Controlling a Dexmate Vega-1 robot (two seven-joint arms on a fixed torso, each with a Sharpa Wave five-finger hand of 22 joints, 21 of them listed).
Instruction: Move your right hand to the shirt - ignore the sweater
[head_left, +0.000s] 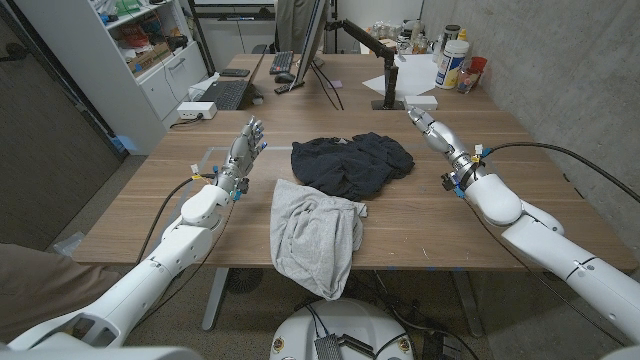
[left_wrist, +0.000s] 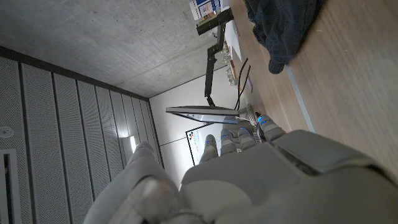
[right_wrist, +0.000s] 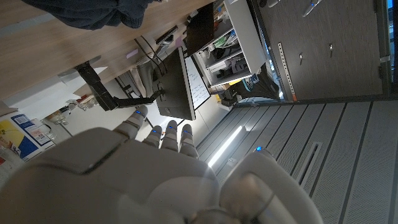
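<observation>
Right robot hand (head_left: 424, 120) stood clear of both garments, fingers extended, holding nothing.
Risk judged: the crumpled dark navy garment (head_left: 350, 162) lay nearer that robot hand than the light grey crumpled garment (head_left: 315, 235); a direct reach could land on the wrong one.

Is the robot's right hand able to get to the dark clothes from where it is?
Probably yes. The right hand stands open beside the dark garment, apart from it, with only bare table between them. The grey garment lies nearer the robot, out of the way.
</observation>
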